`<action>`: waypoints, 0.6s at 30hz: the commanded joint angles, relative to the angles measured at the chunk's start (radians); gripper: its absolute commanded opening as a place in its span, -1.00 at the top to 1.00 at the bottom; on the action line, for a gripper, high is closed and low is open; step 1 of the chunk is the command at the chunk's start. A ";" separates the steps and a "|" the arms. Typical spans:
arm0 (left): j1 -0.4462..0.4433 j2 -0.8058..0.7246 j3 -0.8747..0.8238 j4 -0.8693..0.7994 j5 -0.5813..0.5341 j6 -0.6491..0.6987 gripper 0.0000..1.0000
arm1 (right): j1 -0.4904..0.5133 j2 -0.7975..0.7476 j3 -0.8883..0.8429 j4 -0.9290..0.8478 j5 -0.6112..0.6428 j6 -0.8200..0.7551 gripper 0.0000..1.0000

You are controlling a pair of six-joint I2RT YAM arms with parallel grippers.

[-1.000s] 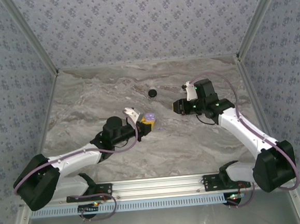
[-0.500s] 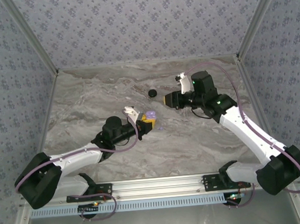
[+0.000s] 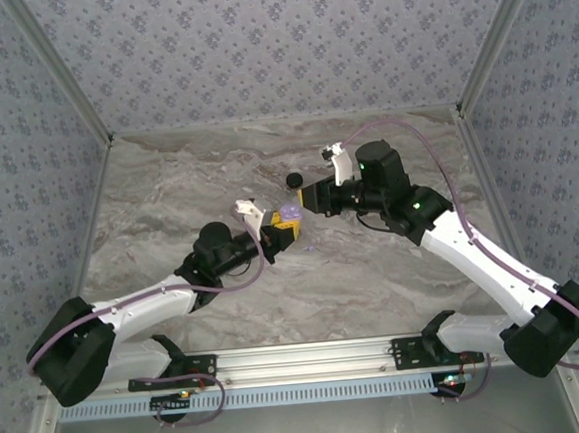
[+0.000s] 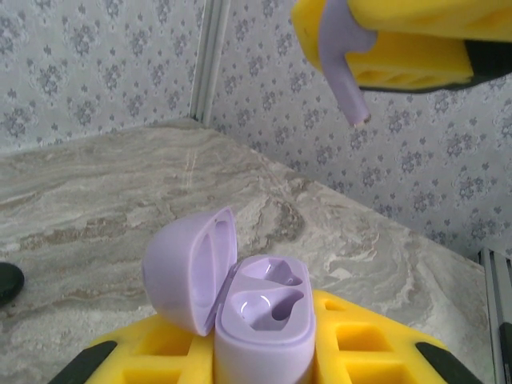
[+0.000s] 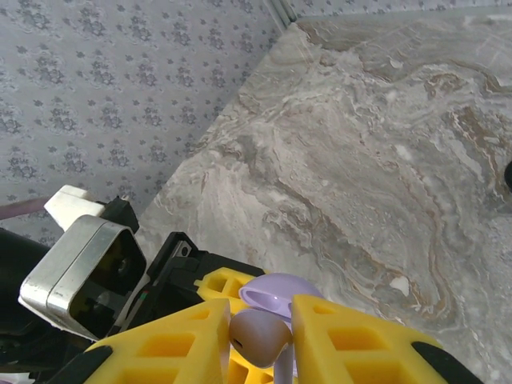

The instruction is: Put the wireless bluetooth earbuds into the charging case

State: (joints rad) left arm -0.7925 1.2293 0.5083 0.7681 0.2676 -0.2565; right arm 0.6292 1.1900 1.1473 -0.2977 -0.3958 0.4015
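The charging case (image 4: 260, 320) is pale lilac and stands upright between the yellow pads of my left gripper (image 4: 260, 356), which is shut on it. Its lid (image 4: 192, 268) is swung open to the left and both sockets are empty. My right gripper (image 5: 260, 320) is shut on a lilac earbud (image 5: 256, 340), whose stem (image 4: 344, 76) hangs down just above and behind the case. From above, the right gripper (image 3: 311, 197) sits close to the upper right of the case (image 3: 289, 214) and the left gripper (image 3: 281, 235).
A small black round object (image 3: 294, 180) lies on the marble table (image 3: 167, 186) just behind the two grippers. A pale lilac speck (image 5: 398, 284) lies on the table past the case. Patterned walls (image 3: 276, 47) close the table in at the back and sides.
My right arm has swung left with the earbud, from about a hand's width away to right beside and above the case. The left gripper has barely moved.
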 commanded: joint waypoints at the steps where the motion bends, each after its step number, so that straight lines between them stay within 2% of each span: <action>1: -0.005 -0.036 0.047 0.088 -0.010 -0.018 0.52 | 0.023 -0.023 0.034 0.050 0.033 0.012 0.45; 18: -0.014 -0.039 0.091 0.120 -0.010 -0.040 0.50 | 0.068 -0.024 0.037 0.080 0.048 -0.001 0.43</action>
State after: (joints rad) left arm -0.7952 1.2129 0.5652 0.8364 0.2607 -0.2829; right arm 0.6895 1.1843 1.1511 -0.2344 -0.3626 0.4034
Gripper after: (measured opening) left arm 0.249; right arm 0.282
